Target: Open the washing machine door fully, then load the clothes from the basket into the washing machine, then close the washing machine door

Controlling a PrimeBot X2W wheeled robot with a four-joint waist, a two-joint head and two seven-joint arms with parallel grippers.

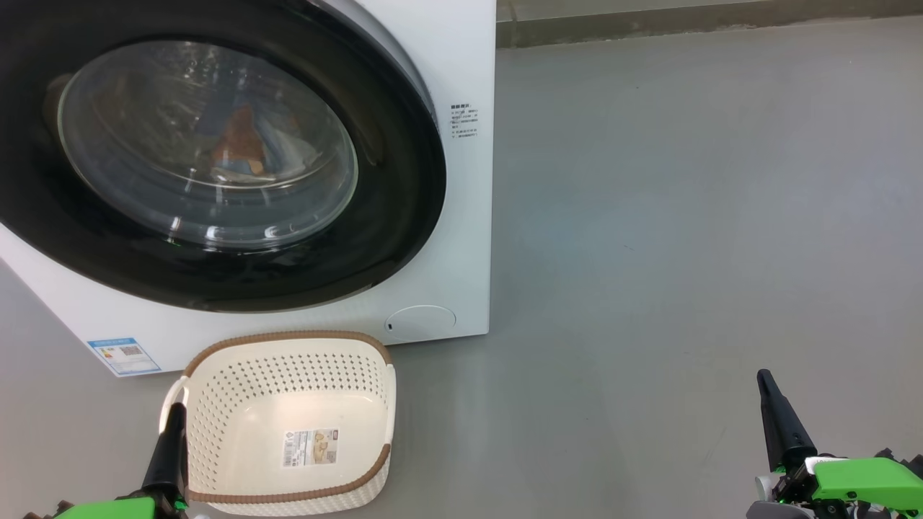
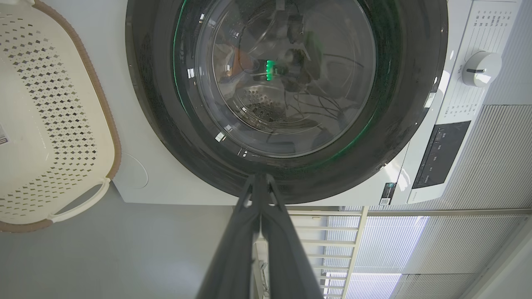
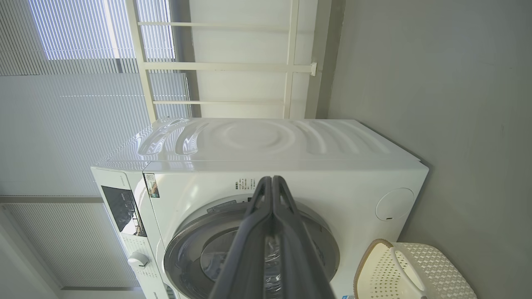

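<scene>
Head view, left to right.
- Lower left: left gripper (image 1: 176, 418), both dark fingers pressed together, nothing between them. Its tip overlaps the basket's left handle in the picture; cannot tell whether they touch.
- Upper left: the washing machine (image 1: 465, 65), white, with a blue energy sticker (image 1: 124, 355) low on its front.
- The washing machine door (image 1: 404, 216) lies flush against the front, shut. Through the glass: the clothes (image 1: 241, 148), pale blue with an orange-brown patch, inside the drum.
- Lower left of centre: the basket (image 1: 288, 337) on the floor just before the machine, with a label sticker (image 1: 310, 447) on its bottom and no garments in it.
- Round white flap (image 1: 420, 322) at the machine's lower right corner, above the basket's right end.
- Centre to right: bare grey floor (image 1: 685, 216).
- Lower right: right gripper (image 1: 766, 386), fingers closed tight and holding nothing, well apart from the machine and basket.

Left wrist view: basket at the left edge; closed fingertips at bottom centre, lined up with the door's black rim; white dial (image 2: 482, 68) and dark control panel (image 2: 440, 153) at right.

Right wrist view: control panel at left; closed fingers at bottom centre, over the door; flap to their right; basket at lower right.
</scene>
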